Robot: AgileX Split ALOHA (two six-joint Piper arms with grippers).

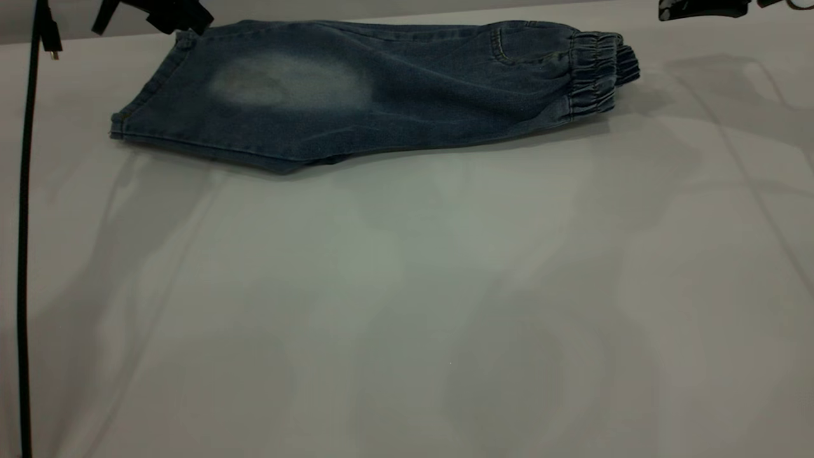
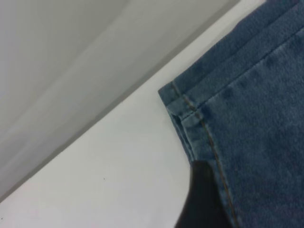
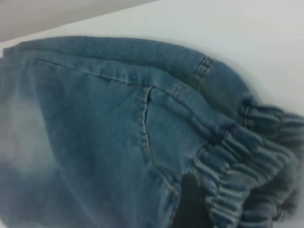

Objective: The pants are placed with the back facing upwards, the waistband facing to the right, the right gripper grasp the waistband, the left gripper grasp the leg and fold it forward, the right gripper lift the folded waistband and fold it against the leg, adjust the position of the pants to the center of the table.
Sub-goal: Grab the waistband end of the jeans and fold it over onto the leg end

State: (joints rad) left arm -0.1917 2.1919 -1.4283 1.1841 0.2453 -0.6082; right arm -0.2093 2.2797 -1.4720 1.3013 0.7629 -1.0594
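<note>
Blue denim pants (image 1: 356, 89) lie folded lengthwise along the far edge of the white table (image 1: 407, 286). The elastic waistband (image 1: 594, 73) points right and the leg hem (image 1: 149, 89) points left. A pale faded patch shows on the leg. My left gripper (image 1: 166, 18) hangs over the far corner of the hem. In the left wrist view a dark part of the left gripper (image 2: 202, 202) sits at the edge of the leg hem (image 2: 190, 109). My right gripper (image 1: 699, 9) is at the far right, past the waistband. In the right wrist view its dark tip (image 3: 190, 204) shows over the gathered waistband (image 3: 242, 175).
A black cable (image 1: 25, 242) hangs down the left side of the exterior view. The table's far edge runs just behind the pants. The wide near part of the table carries only shadows.
</note>
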